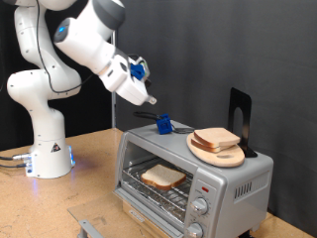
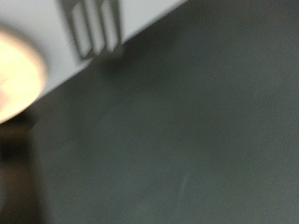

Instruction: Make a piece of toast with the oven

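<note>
The silver oven (image 1: 233, 183) stands at the exterior view's lower right with its door down. One piece of toast (image 1: 161, 178), pale with a tan crust, lies on the wire rack inside. Two more alike slices (image 1: 216, 138), stacked, rest on a round wooden plate (image 1: 230, 157) on the oven's roof. My gripper (image 1: 151, 99) hangs in the air above the oven's left end, tilted towards the plate, with nothing seen between its fingers. The wrist view is blurred: a dark surface and a pale round blur (image 2: 14, 70) at one edge.
A small blue object (image 1: 163, 124) sits on the oven roof just below the gripper. A black stand (image 1: 241, 111) rises behind the plate. Two round knobs (image 1: 203, 207) and a red mark (image 1: 203, 185) are on the oven's front. The robot base (image 1: 45, 154) stands at the left on the wooden table.
</note>
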Controlling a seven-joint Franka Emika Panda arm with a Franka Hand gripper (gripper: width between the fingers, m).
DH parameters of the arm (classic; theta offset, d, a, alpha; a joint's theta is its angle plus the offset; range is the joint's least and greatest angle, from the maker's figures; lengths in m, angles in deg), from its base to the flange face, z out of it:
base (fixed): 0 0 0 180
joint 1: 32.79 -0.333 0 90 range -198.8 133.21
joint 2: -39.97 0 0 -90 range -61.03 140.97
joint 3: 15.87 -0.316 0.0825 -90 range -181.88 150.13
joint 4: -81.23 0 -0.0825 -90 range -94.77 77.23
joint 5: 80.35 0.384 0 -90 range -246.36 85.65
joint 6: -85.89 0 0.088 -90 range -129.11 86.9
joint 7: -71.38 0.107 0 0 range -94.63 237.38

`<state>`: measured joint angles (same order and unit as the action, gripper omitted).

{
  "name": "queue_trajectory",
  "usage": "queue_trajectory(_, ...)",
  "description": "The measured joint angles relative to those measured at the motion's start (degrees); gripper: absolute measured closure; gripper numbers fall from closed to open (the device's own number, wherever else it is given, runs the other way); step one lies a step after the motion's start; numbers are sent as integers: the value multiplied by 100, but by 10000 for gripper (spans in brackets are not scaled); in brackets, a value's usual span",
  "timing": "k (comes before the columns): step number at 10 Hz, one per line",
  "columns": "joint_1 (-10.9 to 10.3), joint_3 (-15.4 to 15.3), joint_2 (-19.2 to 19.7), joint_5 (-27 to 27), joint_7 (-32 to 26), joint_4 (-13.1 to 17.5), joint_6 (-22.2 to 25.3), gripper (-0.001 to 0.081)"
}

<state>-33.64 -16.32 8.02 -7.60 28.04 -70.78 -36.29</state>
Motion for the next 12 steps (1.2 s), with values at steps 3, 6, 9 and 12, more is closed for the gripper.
queue_trajectory(3,181,123,-247,225,240,-151,-178,-2)
queue_trajectory(6,460,161,-208,-923,2385,-145,776,-2)
queue_trajectory(9,899,426,-89,-1912,4241,-11,2096,-2)
queue_trajectory(12,1086,622,106,-2365,4556,174,2660,-2)
